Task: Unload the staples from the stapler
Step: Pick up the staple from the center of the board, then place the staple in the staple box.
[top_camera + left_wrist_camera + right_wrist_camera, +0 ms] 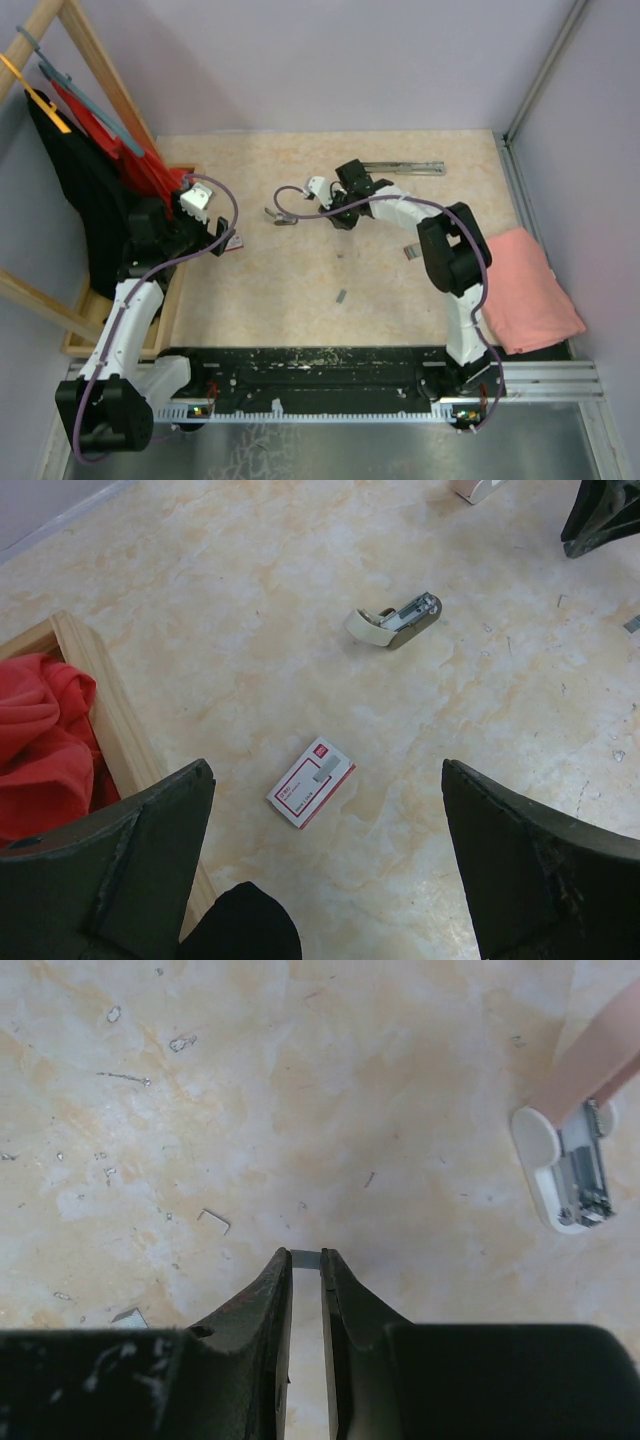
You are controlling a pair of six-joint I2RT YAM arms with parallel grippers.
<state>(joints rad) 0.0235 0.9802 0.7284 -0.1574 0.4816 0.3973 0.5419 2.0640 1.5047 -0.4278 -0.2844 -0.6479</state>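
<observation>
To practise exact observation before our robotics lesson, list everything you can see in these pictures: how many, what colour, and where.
table: one, beige marbled, under everything
mini staplers: two; one cream-and-grey at mid-table, one white beside the right tool
staple strips: at least two, grey; one loose on the table, one between the right tool's tips
box: one, red-and-white, on the table below the left tool
metal bar: one, grey, far table edge
pink cloth: one, right table edge
wooden frame: one, pale wood, left side, holding a red cloth and a black cloth
left tool: one, black, open
right tool: one, black, shut on a staple strip
</observation>
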